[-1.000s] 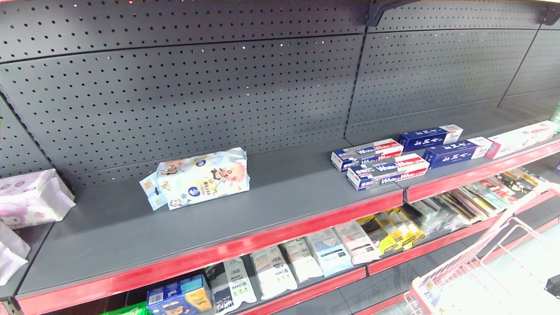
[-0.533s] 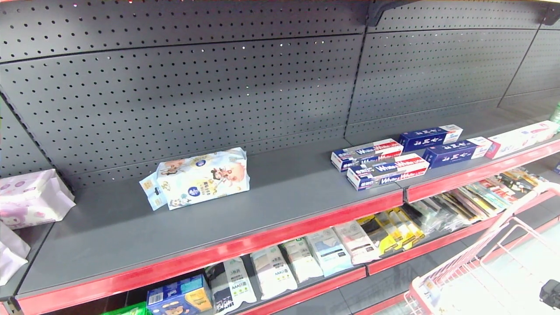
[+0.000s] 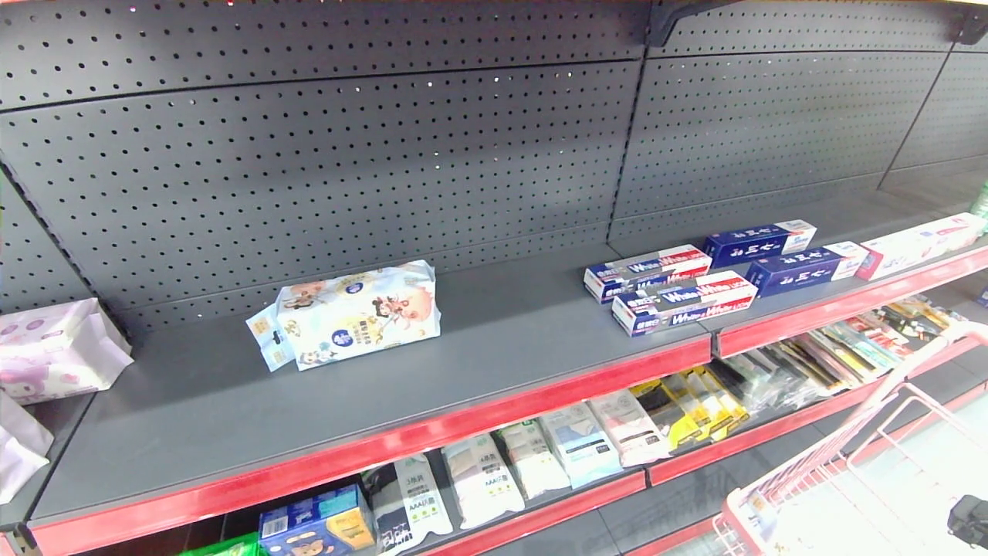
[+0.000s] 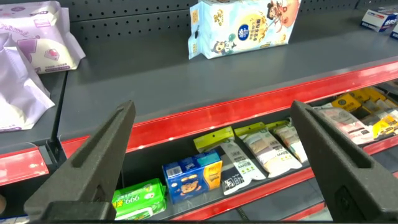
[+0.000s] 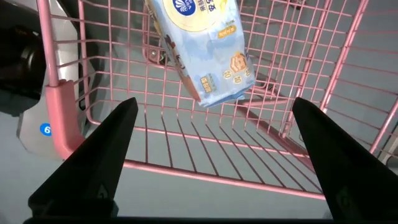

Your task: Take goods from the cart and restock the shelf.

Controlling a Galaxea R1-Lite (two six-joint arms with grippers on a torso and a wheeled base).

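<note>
A pale blue and cream pack (image 5: 205, 50) lies inside the pink wire cart (image 5: 62, 106). My right gripper (image 5: 214, 106) hangs open above the cart's basket, apart from the pack, with nothing between its fingers. A dark part of my right arm (image 3: 972, 521) shows over the cart (image 3: 834, 463) at the lower right of the head view. A cartoon-printed tissue pack (image 3: 355, 313) lies on the grey shelf (image 3: 502, 340). My left gripper (image 4: 212, 109) is open and empty in front of the shelf's red edge (image 4: 249, 102), below the tissue pack (image 4: 245, 28).
Toothpaste boxes (image 3: 679, 289) lie at the shelf's right. Pink-white packs (image 3: 54, 347) sit at its left end. The lower shelf holds several small packets (image 3: 571, 448) and a blue box (image 3: 316, 521). Bare shelf room lies around the tissue pack.
The dark part of my right arm at the head view's lower right has sunk slightly lower over the cart. The goods on the shelf have not moved.
</note>
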